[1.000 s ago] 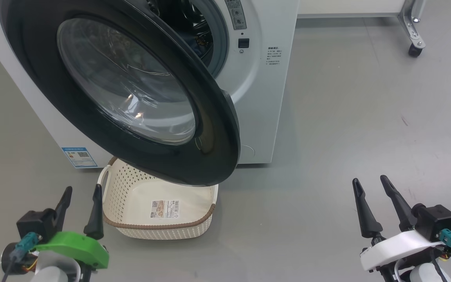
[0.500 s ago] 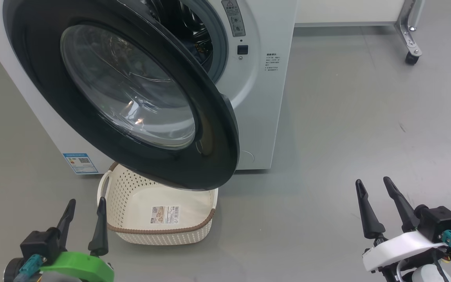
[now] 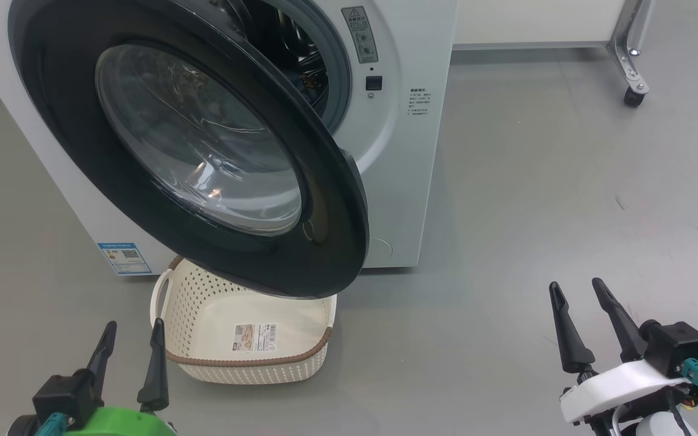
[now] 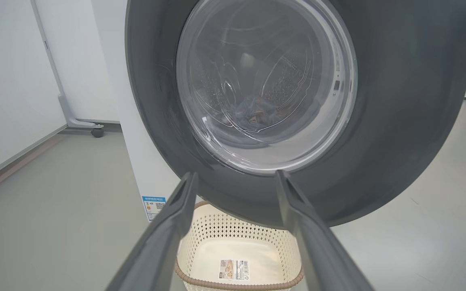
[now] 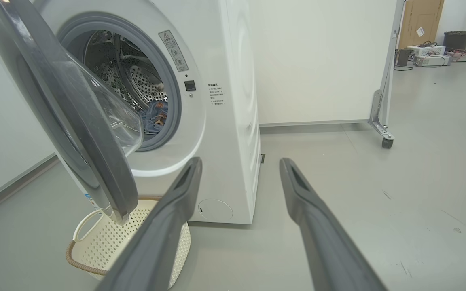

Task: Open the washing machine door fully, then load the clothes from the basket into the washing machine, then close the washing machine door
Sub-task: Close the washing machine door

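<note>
Near the basket, the left gripper points forward, spread.

Left gripper low, fingers spread; right gripper same, empty.

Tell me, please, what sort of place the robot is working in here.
Most likely a lab or test space, not a home laundry room: the washing machine stands on a bare grey floor, next to a white partition on caster wheels, with loose electronics and cables lying farther back.
</note>
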Controlling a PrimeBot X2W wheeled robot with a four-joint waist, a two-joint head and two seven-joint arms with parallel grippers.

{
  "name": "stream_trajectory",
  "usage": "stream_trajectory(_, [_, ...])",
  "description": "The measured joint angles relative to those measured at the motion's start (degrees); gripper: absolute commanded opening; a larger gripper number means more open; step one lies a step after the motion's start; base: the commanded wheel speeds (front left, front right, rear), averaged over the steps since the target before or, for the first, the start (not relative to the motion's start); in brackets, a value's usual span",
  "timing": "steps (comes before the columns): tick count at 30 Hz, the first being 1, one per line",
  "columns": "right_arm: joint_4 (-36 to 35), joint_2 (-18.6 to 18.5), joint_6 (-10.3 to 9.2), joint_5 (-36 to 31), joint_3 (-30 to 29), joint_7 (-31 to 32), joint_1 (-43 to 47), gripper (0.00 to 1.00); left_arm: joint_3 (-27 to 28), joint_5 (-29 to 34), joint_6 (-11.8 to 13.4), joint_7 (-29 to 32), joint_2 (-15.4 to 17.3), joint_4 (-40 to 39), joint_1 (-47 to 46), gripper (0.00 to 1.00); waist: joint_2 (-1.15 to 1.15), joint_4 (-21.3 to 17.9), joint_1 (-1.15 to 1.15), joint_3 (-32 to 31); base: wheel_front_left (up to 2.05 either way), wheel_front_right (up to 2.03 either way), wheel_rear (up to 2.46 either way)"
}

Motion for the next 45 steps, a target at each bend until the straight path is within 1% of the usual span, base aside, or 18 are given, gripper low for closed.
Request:
stream_trajectory(19, [0.4, 0.0, 0.0, -0.1, -0.2, 0.0, 0.0, 1.0, 2.7, 2.2, -1.4, 0.0, -1.9, -1.1, 2.2, 1.0, 0.0, -0.2, 0.0, -0.1, 0.0, 0.0, 0.0])
stream_trajectory(27, [1.2, 0.1, 0.0, -0.5, -1.5, 0.0, 0.0, 1.0, 3.6, 3.6, -2.3, 0.0, -3.0, -1.5, 2.6, 1.0, 0.0, 0.1, 0.0, -0.1, 0.0, 0.0, 0.0])
stream_trajectory(28, [1.3, 0.1, 0.0, -0.5, -1.5, 0.0, 0.0, 0.84, 3.8, 3.8, -2.3, 0.0, -3.1, -1.5, 2.7, 1.0, 0.0, 0.2, 0.0, -0.1, 0.0, 0.0, 0.0])
stream_trajectory(29, [1.4, 0.2, 0.0, -0.5, -1.6, 0.0, 0.0, 0.45, 3.9, 3.8, -2.4, 0.0, -3.2, -1.5, 2.8, 1.0, 0.0, 0.2, 0.0, 0.0, 0.0, 0.0, 0.0])
stream_trajectory(30, [1.5, 0.3, 0.0, -0.5, -1.7, 0.0, 0.0, 0.0, 4.1, 3.8, -2.4, 0.0, -3.3, -1.5, 2.8, 1.0, 0.0, 0.2, 0.0, 0.0, 0.0, 0.0, 0.0])
stream_trajectory(45, [1.8, 0.9, 0.0, -0.5, -2.0, 0.0, 0.0, 0.0, 5.5, 5.2, -3.9, 0.0, -4.7, -1.7, 3.4, 1.0, 0.0, 0.8, 0.0, 0.3, 0.0, 0.0, 0.0])
